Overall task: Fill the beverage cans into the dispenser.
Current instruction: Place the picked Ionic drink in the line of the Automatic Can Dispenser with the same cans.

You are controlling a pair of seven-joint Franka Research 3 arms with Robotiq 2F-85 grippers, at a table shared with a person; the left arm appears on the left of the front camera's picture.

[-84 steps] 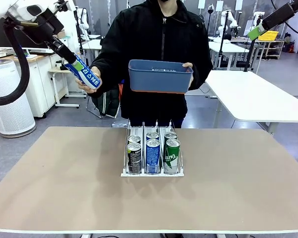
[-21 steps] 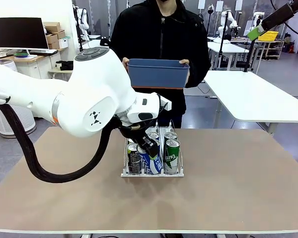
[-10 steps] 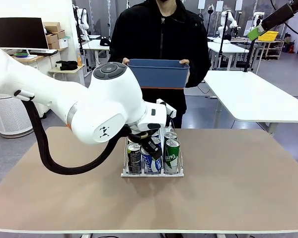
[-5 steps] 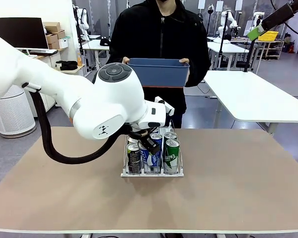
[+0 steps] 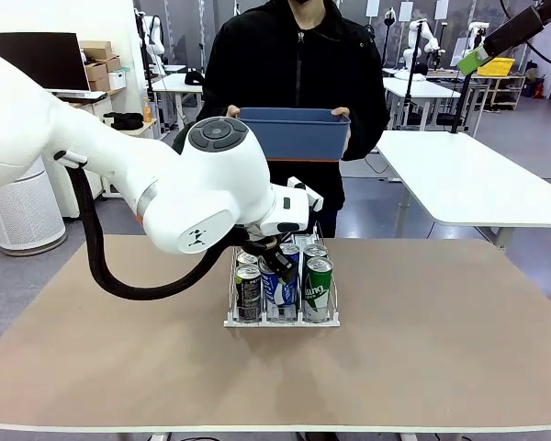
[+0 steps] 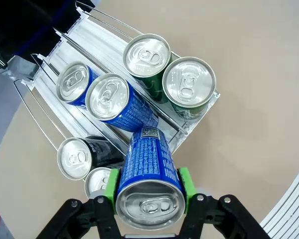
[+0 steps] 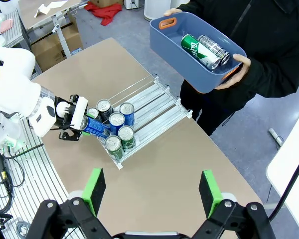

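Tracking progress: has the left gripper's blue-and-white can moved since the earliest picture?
Yes. The blue-and-white can came down and rightward, from high left of the dispenser to its middle lane's front.

Blue-and-white can (image 6: pixel 147 167) lowered from high left, now tilted over middle lane of dispenser (image 6: pixel 92 36)

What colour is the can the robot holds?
The can is blue with white print and a silver top. The left wrist view shows it best.

Three blue-and-white cans (image 6: pixel 107 96), two green cans (image 6: pixel 188 87) and two black cans (image 6: pixel 74 158) sit in the left wrist view: seven. One blue bin (image 7: pixel 182 69), upper right in the right wrist view, holds two more cans (image 7: pixel 205 50).
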